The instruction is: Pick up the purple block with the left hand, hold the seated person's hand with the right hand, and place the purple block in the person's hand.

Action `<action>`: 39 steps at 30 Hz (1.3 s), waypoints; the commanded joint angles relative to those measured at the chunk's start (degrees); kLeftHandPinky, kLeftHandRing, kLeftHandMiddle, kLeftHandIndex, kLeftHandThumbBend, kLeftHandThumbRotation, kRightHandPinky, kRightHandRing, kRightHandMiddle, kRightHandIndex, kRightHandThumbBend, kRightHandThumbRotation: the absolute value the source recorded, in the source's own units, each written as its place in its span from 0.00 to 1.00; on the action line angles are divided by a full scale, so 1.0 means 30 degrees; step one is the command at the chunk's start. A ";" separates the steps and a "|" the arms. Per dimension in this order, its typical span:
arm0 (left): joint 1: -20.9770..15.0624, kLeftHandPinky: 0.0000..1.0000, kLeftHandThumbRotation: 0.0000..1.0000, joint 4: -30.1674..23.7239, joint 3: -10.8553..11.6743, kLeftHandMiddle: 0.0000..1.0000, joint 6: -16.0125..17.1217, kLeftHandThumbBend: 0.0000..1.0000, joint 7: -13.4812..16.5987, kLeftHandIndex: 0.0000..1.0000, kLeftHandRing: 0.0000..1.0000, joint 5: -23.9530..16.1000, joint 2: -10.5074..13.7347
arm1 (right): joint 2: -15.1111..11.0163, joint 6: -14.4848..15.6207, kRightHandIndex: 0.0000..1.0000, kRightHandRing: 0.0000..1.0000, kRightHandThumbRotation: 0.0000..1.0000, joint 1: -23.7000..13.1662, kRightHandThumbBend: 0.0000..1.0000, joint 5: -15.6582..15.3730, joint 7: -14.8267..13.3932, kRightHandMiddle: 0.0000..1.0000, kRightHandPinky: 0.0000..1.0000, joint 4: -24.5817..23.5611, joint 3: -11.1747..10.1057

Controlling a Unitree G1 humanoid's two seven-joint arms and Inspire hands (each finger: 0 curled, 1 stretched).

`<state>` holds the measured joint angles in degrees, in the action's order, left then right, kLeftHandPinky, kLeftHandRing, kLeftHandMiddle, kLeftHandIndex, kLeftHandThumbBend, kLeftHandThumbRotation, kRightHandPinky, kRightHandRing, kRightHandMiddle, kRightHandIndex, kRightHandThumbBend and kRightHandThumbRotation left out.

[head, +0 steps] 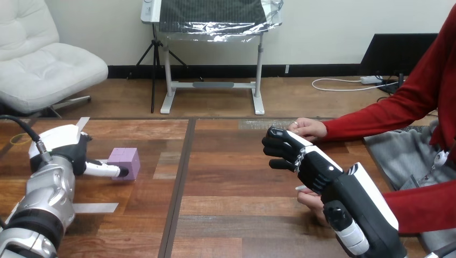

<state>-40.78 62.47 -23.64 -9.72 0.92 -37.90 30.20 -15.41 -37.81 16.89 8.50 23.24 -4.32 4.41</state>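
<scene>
So, left arm: my silver forearm comes in from the bottom left corner and reaches up across the bench (pixel 231 215).
Left hand (pixel 67 150): it sits low over the wood, just left of the block, with its white back facing me.
Left fingers (pixel 102 169): the one I can see is stretched straight out to the right, and its dark tip touches the block's near face low down.
Purple block (pixel 126 161): it stands on the bench on the left board, resting on the wood and not lifted.
Seam (pixel 180 183): a dark line between the two boards runs between the block and my right hand.
Right hand (pixel 312 166): it hangs above the right board, well apart from the block.
Right fingers (pixel 277 148): they are mostly open and hold nothing.
Person's upper hand (pixel 309 129): it lies on the bench just behind my right fingers; I cannot tell whether they touch.
Person's lower hand (pixel 311 200): it shows under my right wrist, partly hidden by it.
</scene>
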 commanded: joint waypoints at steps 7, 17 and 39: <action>-0.1499 0.90 0.66 -0.0880 0.0226 0.94 0.0589 0.96 0.0844 0.91 0.93 0.0243 -0.0508 | 0.0254 -0.0198 0.89 0.87 1.00 -0.0616 0.94 0.0174 -0.0138 0.88 0.83 -0.0782 -0.0092; -0.1333 0.88 0.72 -0.0895 0.0349 0.94 0.1234 0.90 0.1634 0.91 0.92 0.0454 -0.0824 | 0.0232 -0.0158 0.89 0.87 1.00 -0.0627 0.94 0.0108 -0.0158 0.88 0.83 -0.0845 -0.0102; -0.1137 0.90 0.79 -0.0808 0.0086 0.94 0.2477 0.82 0.2706 0.90 0.92 0.0527 -0.1552 | 0.0319 -0.0172 0.89 0.87 1.00 -0.0722 0.93 0.0030 -0.0211 0.88 0.83 -0.0801 -0.0059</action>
<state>-40.77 62.23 -23.42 -3.17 7.36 -35.90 25.82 -15.35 -37.77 16.89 8.50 23.24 -4.32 4.46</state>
